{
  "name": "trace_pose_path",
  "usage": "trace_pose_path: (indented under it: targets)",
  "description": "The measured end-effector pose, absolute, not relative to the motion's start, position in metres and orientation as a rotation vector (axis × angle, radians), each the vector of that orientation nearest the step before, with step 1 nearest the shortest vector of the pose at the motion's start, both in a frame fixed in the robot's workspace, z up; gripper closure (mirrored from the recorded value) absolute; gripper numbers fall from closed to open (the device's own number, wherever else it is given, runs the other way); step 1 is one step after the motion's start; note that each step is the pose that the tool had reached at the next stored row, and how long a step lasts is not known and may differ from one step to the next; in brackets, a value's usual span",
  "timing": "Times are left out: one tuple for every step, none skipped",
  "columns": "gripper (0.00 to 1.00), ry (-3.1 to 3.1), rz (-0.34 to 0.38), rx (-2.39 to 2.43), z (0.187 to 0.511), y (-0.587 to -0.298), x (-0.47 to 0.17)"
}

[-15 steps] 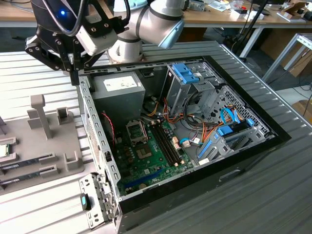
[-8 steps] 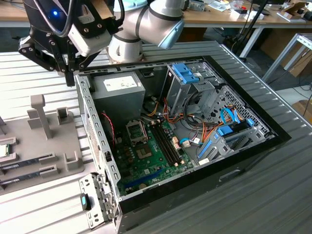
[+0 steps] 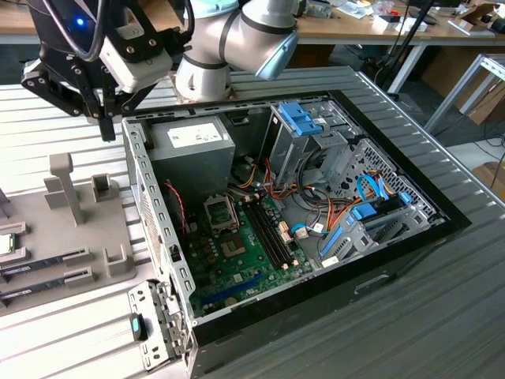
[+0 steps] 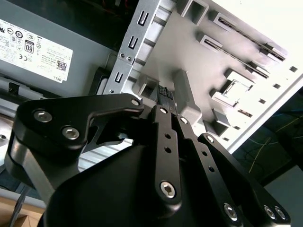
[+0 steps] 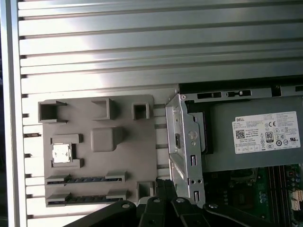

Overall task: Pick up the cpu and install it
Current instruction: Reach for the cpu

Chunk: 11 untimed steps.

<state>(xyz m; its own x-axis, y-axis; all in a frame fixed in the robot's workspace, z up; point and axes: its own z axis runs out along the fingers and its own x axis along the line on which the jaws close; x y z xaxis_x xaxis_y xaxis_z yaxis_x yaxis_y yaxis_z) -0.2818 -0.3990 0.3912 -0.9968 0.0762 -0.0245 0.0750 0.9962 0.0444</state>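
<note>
gripper (image 3: 107,133): hanging at roughly 10 o'clock in the exterior view, over the spot where the grey fixture tray (image 3: 87,233) meets the wall of the open pc case (image 3: 146,197). It isn't touching anything as far as I can see.
jaws: closed and empty. In the second wrist view the two fingers (image 4: 161,118) are pressed together with nothing between them.
cpu (image 3: 6,245): not picked up yet. It's lying flat in its square pocket on the tray, way out at 9 o'clock in the exterior view. In the first wrist view it's the shiny square (image 5: 61,153).
why the pocket: my guess is the raised edges keep the chip square and in a known spot for a straight-down grab. The memory sticks (image 3: 47,260) sit in slots next to it, probably for the same reason.
socket (image 3: 221,212): dark frame on the motherboard (image 3: 237,264), about 6 o'clock from the power supply (image 3: 193,146), well apart from the cpu.
hard to see: the cpu is cut off by the frame edge in the exterior view. I honestly can't tell if the socket lid is up or down.
</note>
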Motion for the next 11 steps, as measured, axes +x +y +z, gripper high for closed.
trace_pose_path:
  targets:
    - [0.89,3.112,0.068,0.118,0.391,-0.399,-0.283]
    - [0.89,3.112,0.068,0.118,0.391,-0.399,-0.285]
    - [0.89,3.112,0.068,0.118,0.391,-0.399,-0.286]
    - [0.89,3.112,0.068,0.118,0.391,-0.399,-0.288]
    - [0.89,3.112,0.068,0.118,0.391,-0.399,-0.289]
    - [0.89,3.112,0.068,0.118,0.39,-0.399,-0.29]
    - [0.89,3.112,0.068,0.118,0.39,-0.399,-0.291]
    - [0.89,3.112,0.068,0.118,0.39,-0.399,-0.292]
    - [0.89,3.112,0.068,0.118,0.39,-0.399,-0.293]
    - [0.89,3.112,0.068,0.118,0.39,-0.399,-0.293]
    - [0.89,3.112,0.068,0.118,0.39,-0.399,-0.294]
